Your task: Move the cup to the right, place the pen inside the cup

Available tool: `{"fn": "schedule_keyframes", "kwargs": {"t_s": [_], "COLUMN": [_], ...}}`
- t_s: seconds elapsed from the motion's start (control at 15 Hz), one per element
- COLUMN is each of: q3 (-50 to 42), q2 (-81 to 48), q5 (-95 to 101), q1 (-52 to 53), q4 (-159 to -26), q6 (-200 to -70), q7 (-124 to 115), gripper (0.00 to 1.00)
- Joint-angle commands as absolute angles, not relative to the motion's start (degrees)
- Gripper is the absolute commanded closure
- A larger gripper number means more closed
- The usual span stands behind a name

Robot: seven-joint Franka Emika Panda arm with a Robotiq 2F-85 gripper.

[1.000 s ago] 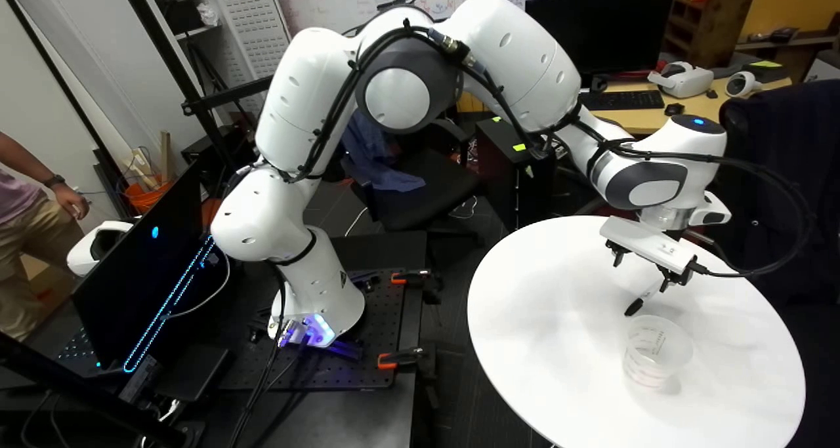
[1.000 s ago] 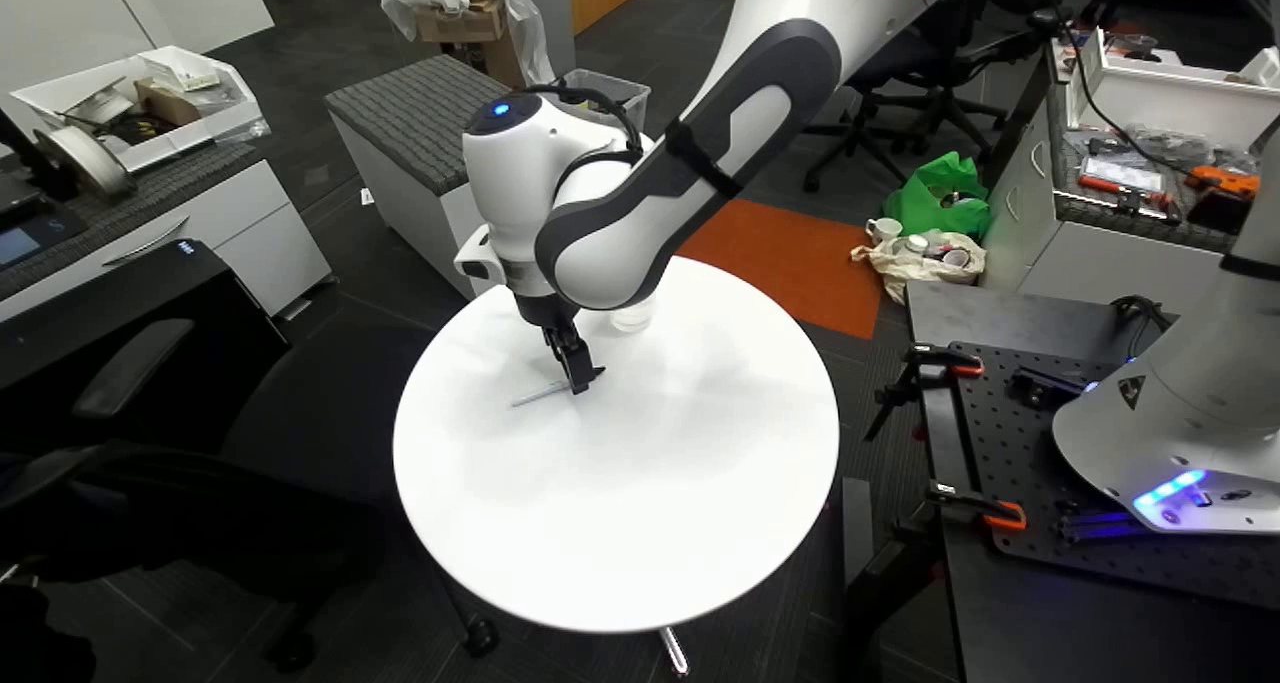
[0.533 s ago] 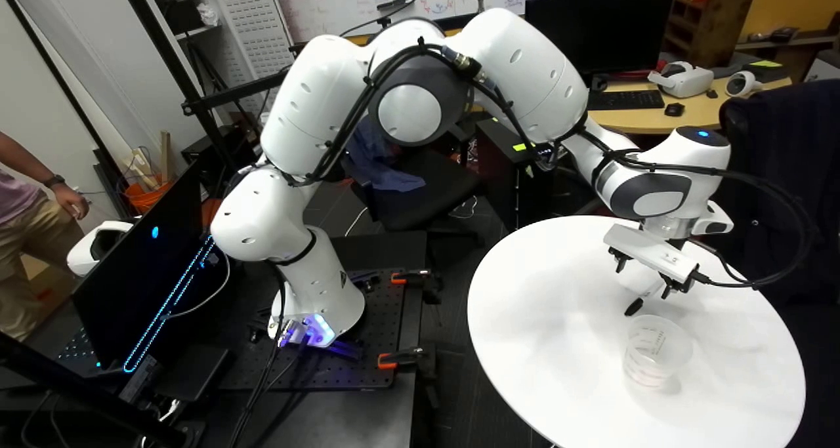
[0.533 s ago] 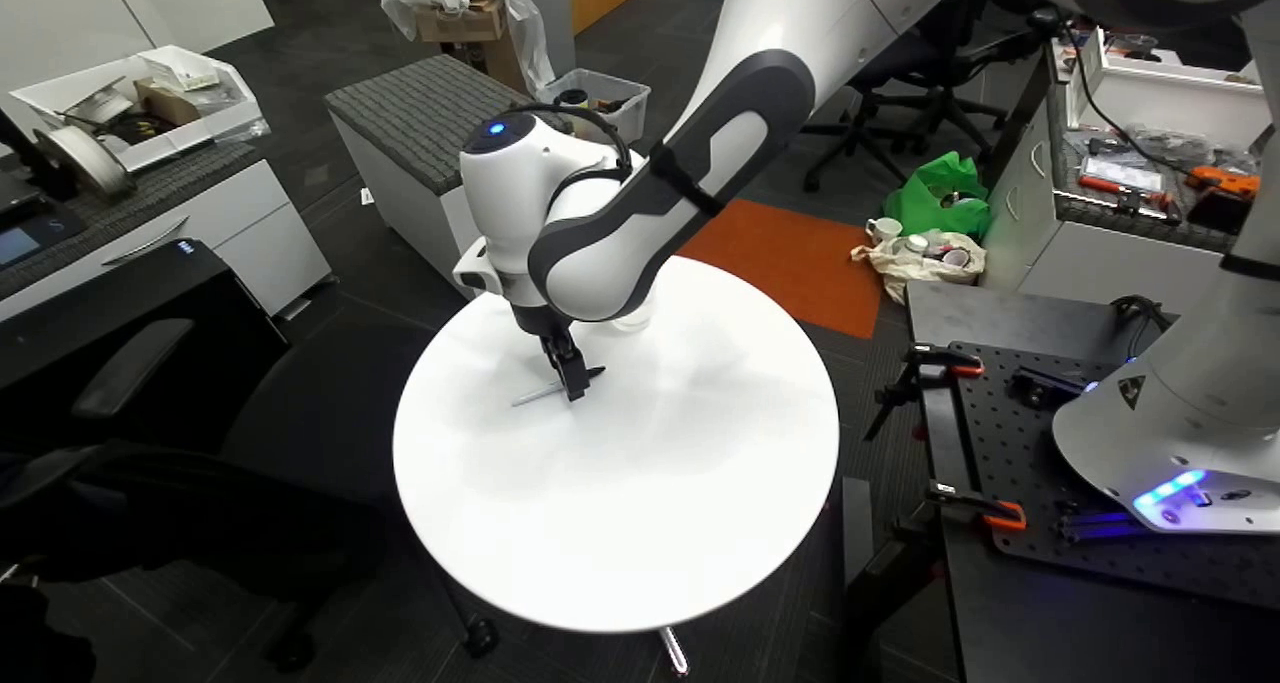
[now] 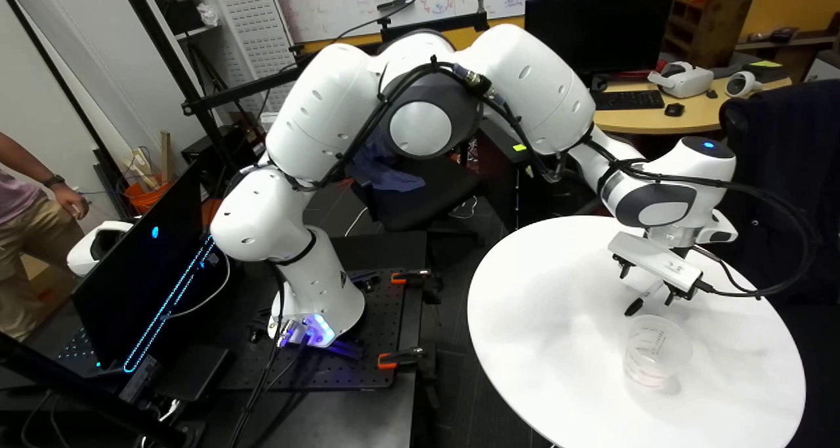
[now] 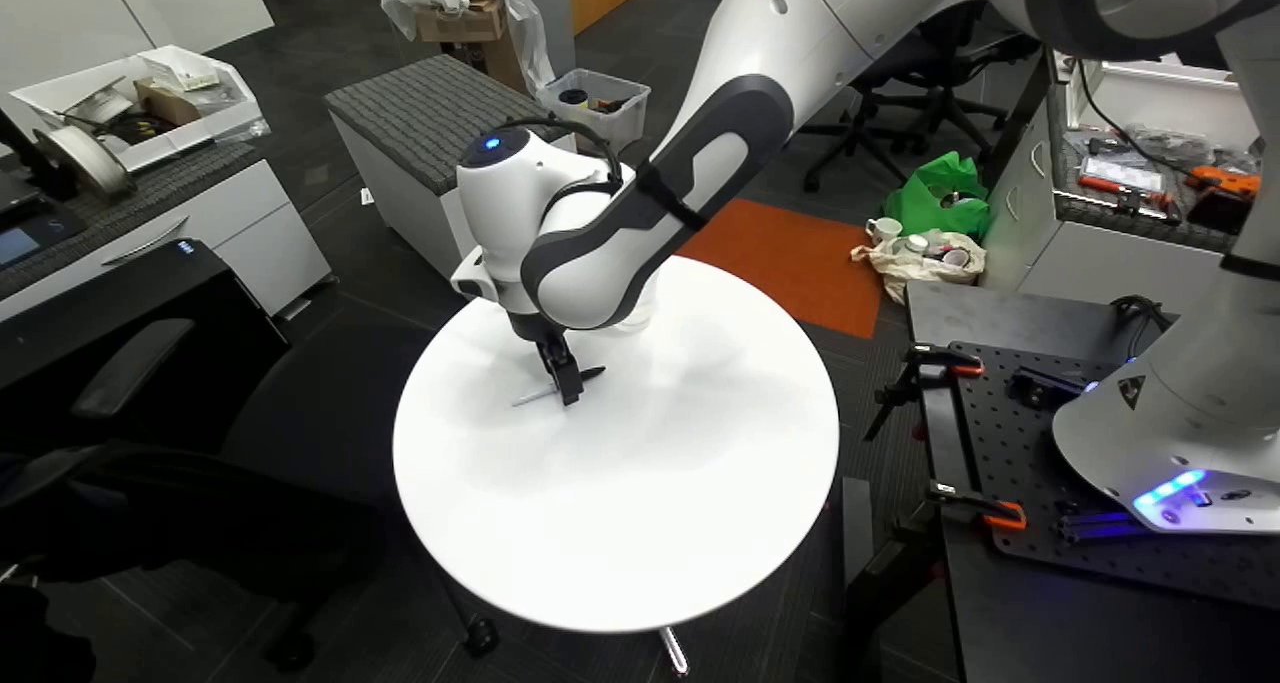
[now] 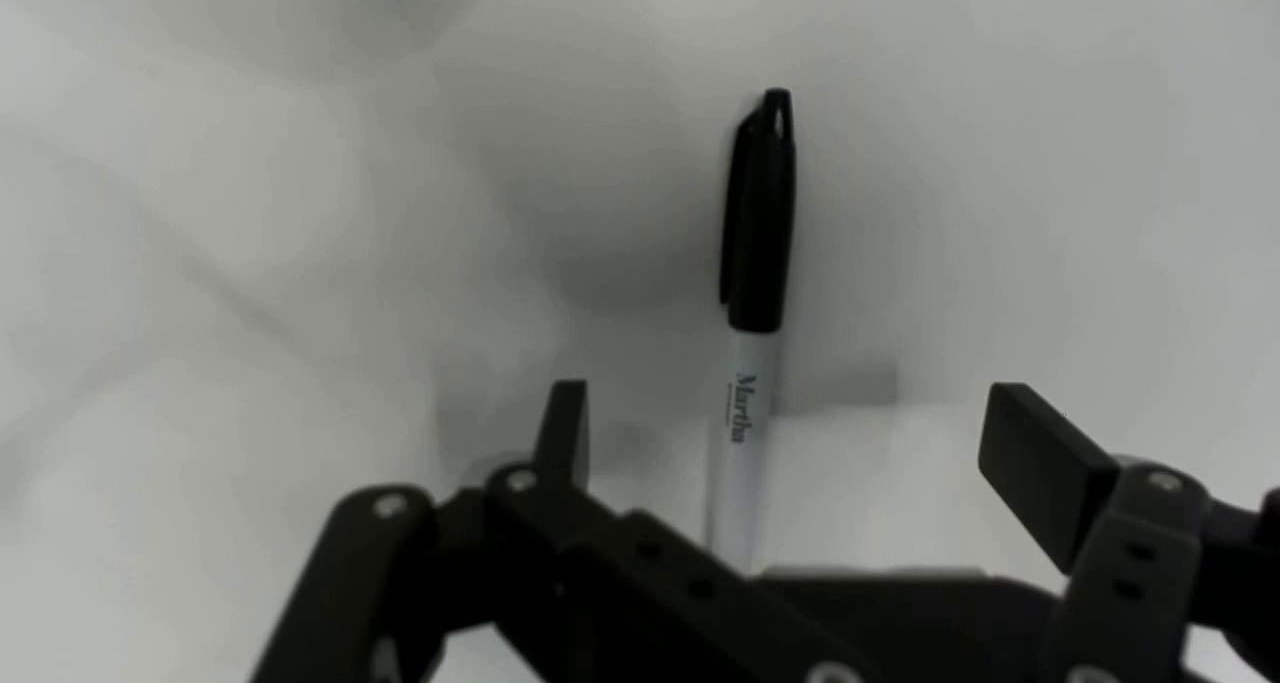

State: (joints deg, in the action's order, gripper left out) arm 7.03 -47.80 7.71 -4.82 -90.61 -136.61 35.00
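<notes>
The gripper (image 7: 785, 425) has its jaws wide apart, holding nothing; in the wrist view the pen (image 7: 757, 313) lies on the table (image 7: 1080, 213) between them, room either side. Near its cap (image 7: 763, 228), inside the rim (image 5: 471, 300), stands the cup (image 5: 656, 351); broad tabletop stretches toward the arm's base (image 5: 321, 290).

The word "Martha" (image 7: 741, 408) runs in dark letters along the pale part of the pen (image 7: 756, 325).
</notes>
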Motion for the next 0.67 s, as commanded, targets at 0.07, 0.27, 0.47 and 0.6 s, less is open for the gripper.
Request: {"fn": "schedule_keyframes", "kwargs": {"t_s": [0.07,0.27,0.47,0.6], "q3": [7.4,7.4,7.4,7.4], "q2": [-50.3,-51.1,-51.7,-51.9], "q5": [7.2,7.2,7.2,7.2], "q1": [-5.1,-5.1,-5.1,-5.1], "q4": [-86.8,-86.0,-85.2,-84.8], "q6": [-134.5,-134.3,-134.1,-134.0], "q7": [35.7,35.6,35.6,35.6], "gripper": [0.03,0.16,0.39,0.57]}}
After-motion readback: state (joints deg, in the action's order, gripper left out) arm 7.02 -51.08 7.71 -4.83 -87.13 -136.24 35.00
